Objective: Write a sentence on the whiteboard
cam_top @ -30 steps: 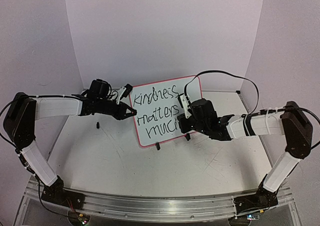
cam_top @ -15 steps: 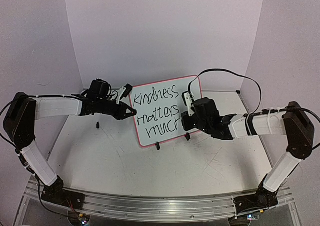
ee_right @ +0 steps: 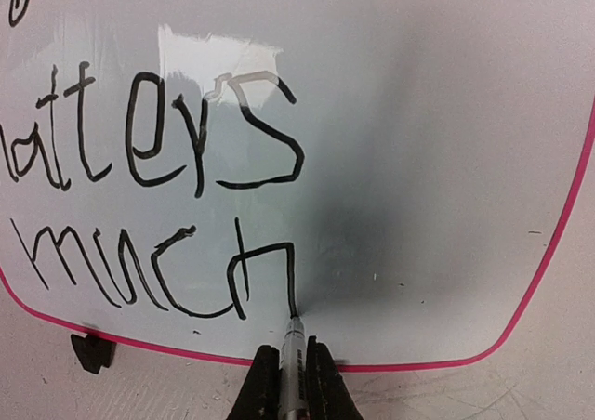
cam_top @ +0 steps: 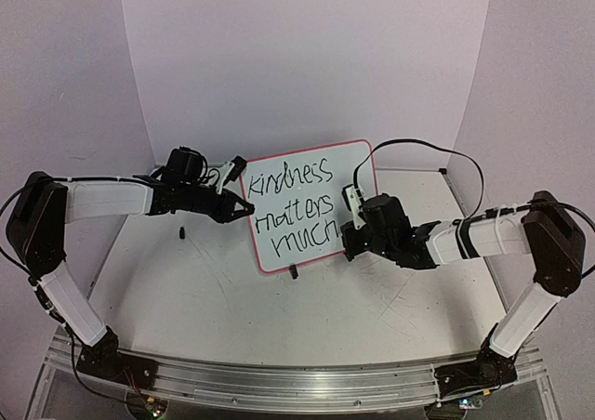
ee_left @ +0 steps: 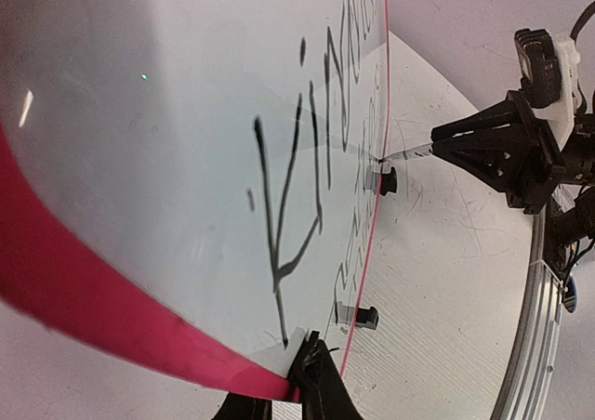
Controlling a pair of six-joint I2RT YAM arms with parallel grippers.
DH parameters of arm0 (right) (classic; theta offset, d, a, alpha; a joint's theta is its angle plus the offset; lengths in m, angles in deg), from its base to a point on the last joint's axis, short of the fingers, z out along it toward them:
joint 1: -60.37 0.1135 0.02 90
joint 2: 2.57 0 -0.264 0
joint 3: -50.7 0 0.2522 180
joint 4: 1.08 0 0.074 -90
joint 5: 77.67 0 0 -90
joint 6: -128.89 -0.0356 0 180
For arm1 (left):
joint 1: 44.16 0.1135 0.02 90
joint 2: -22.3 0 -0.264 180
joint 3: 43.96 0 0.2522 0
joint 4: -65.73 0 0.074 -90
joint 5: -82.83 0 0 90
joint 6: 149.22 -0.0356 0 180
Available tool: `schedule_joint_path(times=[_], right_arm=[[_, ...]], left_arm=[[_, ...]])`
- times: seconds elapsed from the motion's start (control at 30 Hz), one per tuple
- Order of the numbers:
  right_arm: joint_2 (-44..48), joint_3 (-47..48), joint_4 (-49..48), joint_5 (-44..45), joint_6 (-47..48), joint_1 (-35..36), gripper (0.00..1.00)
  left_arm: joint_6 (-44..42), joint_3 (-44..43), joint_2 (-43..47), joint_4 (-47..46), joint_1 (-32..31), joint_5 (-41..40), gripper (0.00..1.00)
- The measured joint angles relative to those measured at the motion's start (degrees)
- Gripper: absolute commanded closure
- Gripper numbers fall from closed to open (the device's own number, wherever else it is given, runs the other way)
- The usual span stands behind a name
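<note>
left arm (cam_top: 102, 199) stretched inward, left tool (cam_top: 249, 210) pinched closed, right arm (cam_top: 474, 236) low, right tool (cam_top: 346, 243) clamped closed

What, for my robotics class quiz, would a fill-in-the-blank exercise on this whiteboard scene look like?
The black handwritten sentence on the small white whiteboard with rounded corners and a red rim ends with the word ____. The right gripper is shut on a slim grey marker whose tip meets the letter ____. In the top view, the left gripper pinches the whiteboard's ____ edge.
Missing words: much; h; left.
</note>
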Motion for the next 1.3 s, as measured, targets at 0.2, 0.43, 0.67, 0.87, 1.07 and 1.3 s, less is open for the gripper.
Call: schedule_joint_path(times=[0.2,0.43,0.67,0.87,1.07,1.3], right_arm=[[1.33,-1.01,0.37,-1.26,-0.66,-0.02,1.0],[6.07,-2.0,-0.19,-1.63,-0.71,-0.39,1.0],[5.94,-2.02,-0.04,-1.3,-0.71,-1.14,1.0],[4.58,-2.02,0.01,-1.09,-0.71,-1.42,1.0],[3.32,-2.0,0.11,-1.09,-0.71,-1.48,1.0],[2.51,-1.98,0.18,-0.39,-0.66,-1.51,1.0]], left_arm=[[-0.04,0.0,0.0,0.0,-0.02,0.02,1.0],[-0.06,-0.02,0.0,0.02,-0.07,-0.01,1.0],[-0.06,-0.02,0.0,0.02,-0.07,-0.01,1.0],[-0.06,-0.02,0.0,0.02,-0.07,-0.03,1.0],[-0.06,-0.02,0.0,0.02,-0.07,-0.03,1.0],[-0.06,-0.02,0.0,0.04,-0.07,-0.05,1.0]])
